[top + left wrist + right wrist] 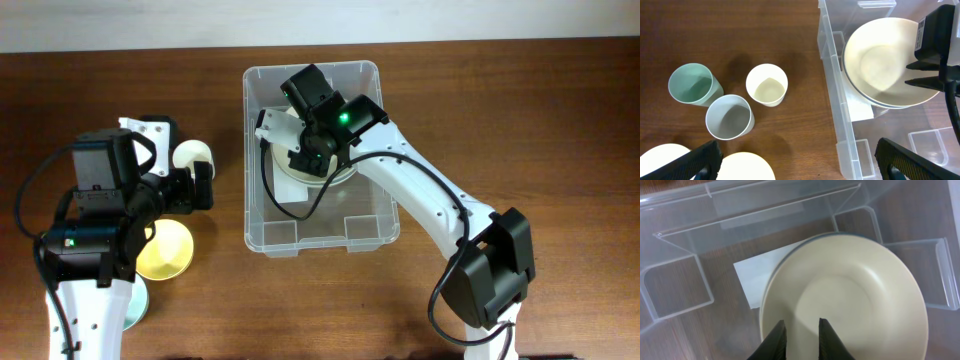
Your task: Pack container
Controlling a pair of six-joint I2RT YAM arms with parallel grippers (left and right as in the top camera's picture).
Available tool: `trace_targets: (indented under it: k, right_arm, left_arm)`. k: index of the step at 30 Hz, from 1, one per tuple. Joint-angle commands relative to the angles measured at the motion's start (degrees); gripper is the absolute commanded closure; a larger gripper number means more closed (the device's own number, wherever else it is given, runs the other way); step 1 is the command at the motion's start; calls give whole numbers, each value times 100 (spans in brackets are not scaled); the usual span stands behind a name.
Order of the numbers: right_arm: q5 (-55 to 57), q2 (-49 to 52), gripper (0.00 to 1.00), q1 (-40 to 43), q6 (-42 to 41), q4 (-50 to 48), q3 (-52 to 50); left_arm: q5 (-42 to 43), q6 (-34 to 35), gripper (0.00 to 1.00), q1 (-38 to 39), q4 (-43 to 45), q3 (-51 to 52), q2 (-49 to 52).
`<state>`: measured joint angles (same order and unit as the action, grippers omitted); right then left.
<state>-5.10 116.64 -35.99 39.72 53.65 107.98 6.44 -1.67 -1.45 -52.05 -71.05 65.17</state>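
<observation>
Container [300, 245] mid-table near the far edge; right pincer [799, 335] inside it, over a cream bowl [850, 300].
Left pincer [799, 152] spread wide, empty, above the table's [560, 120] left part. Below it: grey cup [730, 117], teal cup [692, 85], cream cup [766, 85], all upright. Bowl upright on the container floor, partly over the white label [752, 272]. Right pincer slightly parted; can't tell if it touches the rim.
</observation>
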Motion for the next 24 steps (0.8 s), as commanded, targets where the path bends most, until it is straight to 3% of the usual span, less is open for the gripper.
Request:
trace_targets:
  k: [1, 5, 9, 13, 16, 19, 21, 24]
  right_arm:
    - [-90, 9, 80, 9, 33, 61, 90]
    - [-90, -232, 80, -7, -39, 214, 103]
    - [111, -791, 80, 83, -907, 179, 238]
    - [610, -1388, 55, 671, -2671, -11, 400]
    - [595, -1493, 46, 1353, -4118, 155, 398]
    - [271, -1434, 58, 1878, -5031, 636, 328]
    - [-90, -1373, 65, 2081, -4854, 848, 232]
    - [-339, -1237, 85, 2149, -4310, 1014, 103]
  left_arm:
    - [-24, 39, 0, -9, 13, -111, 13]
    - [-24, 39, 0, -9, 11, -111, 15]
    - [-24, 42, 0, -9, 11, -111, 13]
    - [-24, 39, 0, -9, 11, -111, 13]
    - [-24, 39, 0, -9, 11, -111, 13]
    - [-24, 39, 0, -9, 11, -111, 13]
    - [-22, 42, 0, -9, 11, -111, 15]
    - [-24, 42, 0, -9, 13, -111, 15]
